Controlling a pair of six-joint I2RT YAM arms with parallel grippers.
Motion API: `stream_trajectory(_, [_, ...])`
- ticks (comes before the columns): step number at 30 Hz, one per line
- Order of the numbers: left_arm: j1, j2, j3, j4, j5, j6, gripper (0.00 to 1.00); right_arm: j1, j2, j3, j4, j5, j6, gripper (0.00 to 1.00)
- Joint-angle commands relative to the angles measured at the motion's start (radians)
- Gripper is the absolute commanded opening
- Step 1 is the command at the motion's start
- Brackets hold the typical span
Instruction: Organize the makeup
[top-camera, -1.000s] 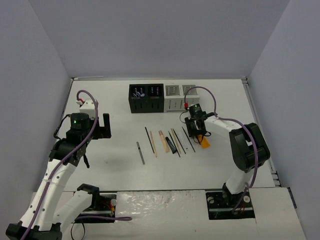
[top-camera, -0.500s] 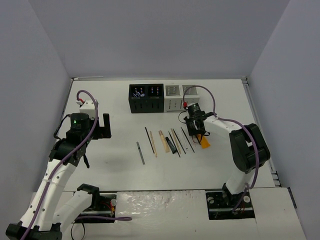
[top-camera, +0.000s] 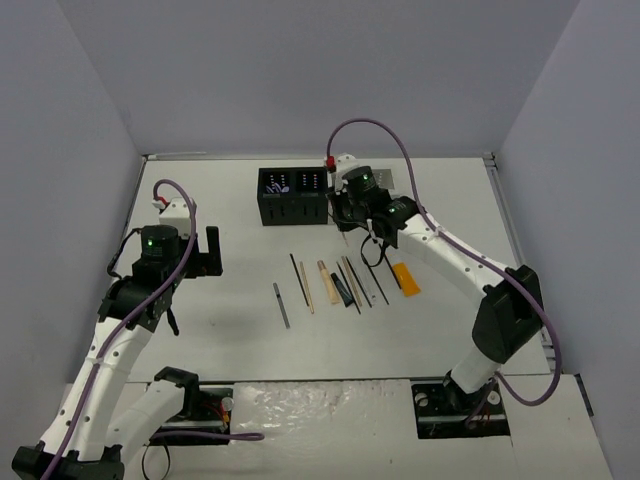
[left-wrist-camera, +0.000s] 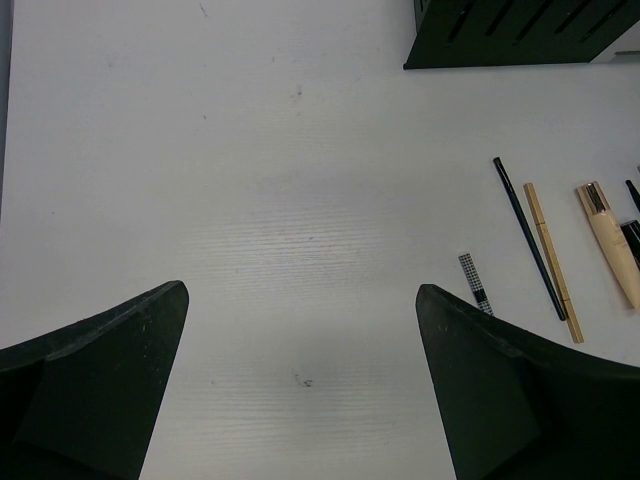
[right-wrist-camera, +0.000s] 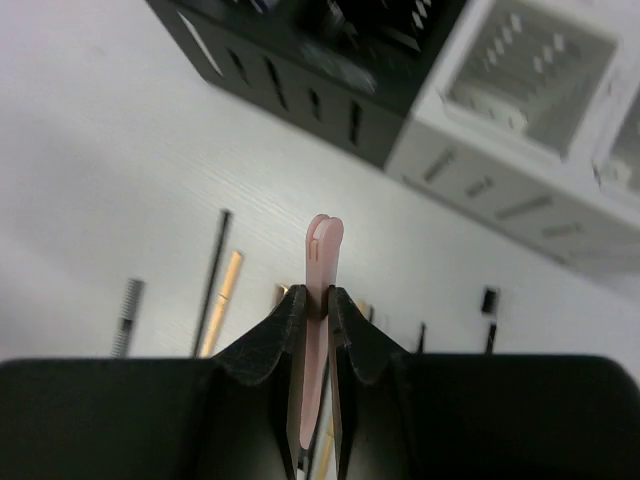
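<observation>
My right gripper (top-camera: 352, 208) is shut on a flat pale pink-lilac tool (right-wrist-camera: 322, 250), held upright in the air just in front of the black organizer (right-wrist-camera: 330, 60) and white organizer (right-wrist-camera: 520, 90). In the right wrist view its tip sticks out above the gripper (right-wrist-camera: 318, 300). On the table a row of thin black and tan pencils (top-camera: 335, 280) lies near a grey checkered stick (top-camera: 282, 305) and a flat orange tube (top-camera: 404, 277). My left gripper (top-camera: 207, 252) is open and empty over bare table, left of the row. The left wrist view (left-wrist-camera: 300, 300) shows this too.
The black organizer (top-camera: 292, 196) holds some items in its left cell. The white organizer (top-camera: 350, 205) is partly hidden by my right arm. In the left wrist view a black pencil (left-wrist-camera: 528, 238), a tan pencil (left-wrist-camera: 553, 262) and the checkered stick (left-wrist-camera: 476, 283) lie at the right.
My right arm has risen from beside the orange tube and swung back and left to the organizers, carrying the pink-lilac tool. The left arm has not moved.
</observation>
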Motion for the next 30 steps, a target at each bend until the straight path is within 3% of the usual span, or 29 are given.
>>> stream_trajectory(1, [0.01,-0.009,0.031,0.052,0.005,-0.007,0.97,0.03,0.011,0.158,0.158,-0.066,-0.038,0.0])
stream_trajectory(8, [0.011,-0.011,0.027,0.058,0.005,-0.009,0.97,0.043,0.161,0.226,0.572,-0.141,-0.051,0.0])
stream_trajectory(15, [0.011,-0.005,0.025,0.064,0.019,-0.012,0.97,0.043,0.33,0.285,0.83,-0.155,-0.112,0.0])
stream_trajectory(30, [0.022,0.004,0.025,0.072,0.044,-0.017,0.97,0.041,0.562,0.425,0.967,-0.083,-0.225,0.0])
